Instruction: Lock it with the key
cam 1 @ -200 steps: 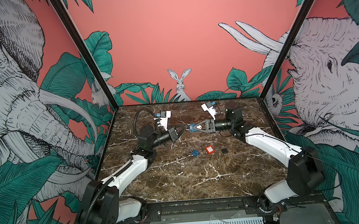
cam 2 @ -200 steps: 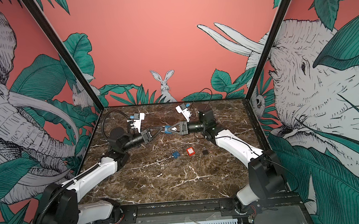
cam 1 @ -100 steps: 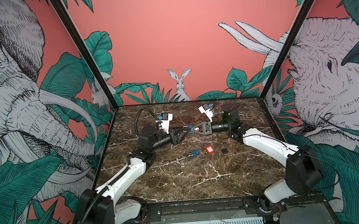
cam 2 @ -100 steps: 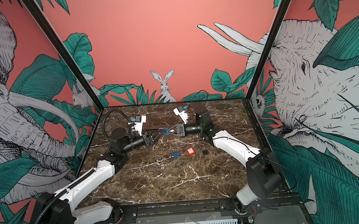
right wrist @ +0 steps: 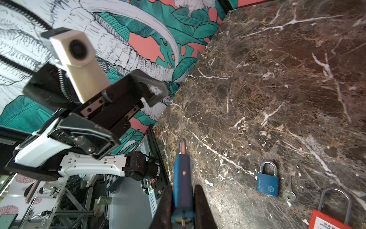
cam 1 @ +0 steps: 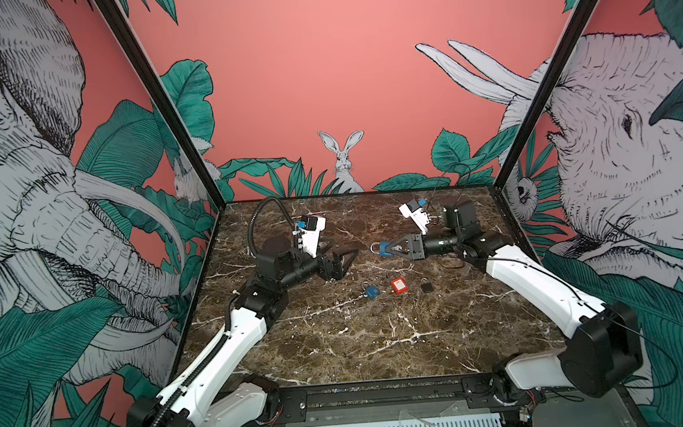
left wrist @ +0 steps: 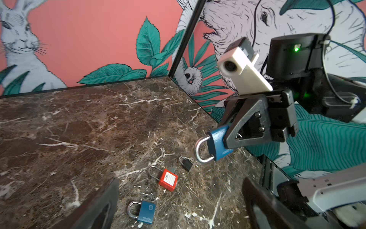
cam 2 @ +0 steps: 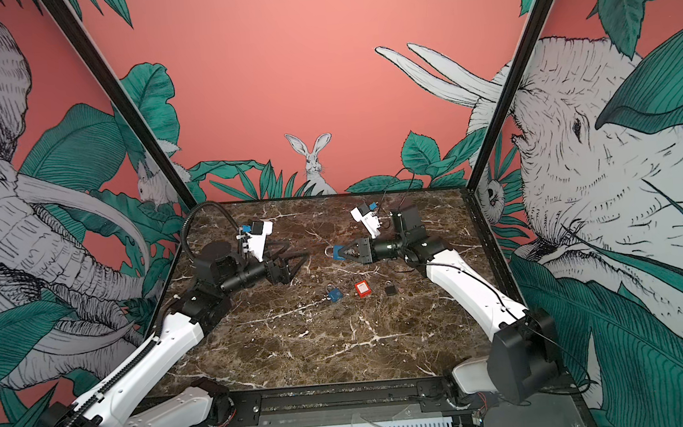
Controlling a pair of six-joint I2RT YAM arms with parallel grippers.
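Blue padlock clamped in right hand; left hand spread wide, empty.

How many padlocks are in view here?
4. A held blue padlock sits in the right gripper; a second blue padlock, a red padlock and a small black padlock lie on the table. None seems hidden.

1. My left arm and right arm wear white shells between black joints.
2. A ribbed black cable runs off my left arm.
3. Each wrist carries a white camera block with a round lens.
4. My right gripper has fingers shaped as black open triangles, screwed on.
5. A green light glows on one black housing.
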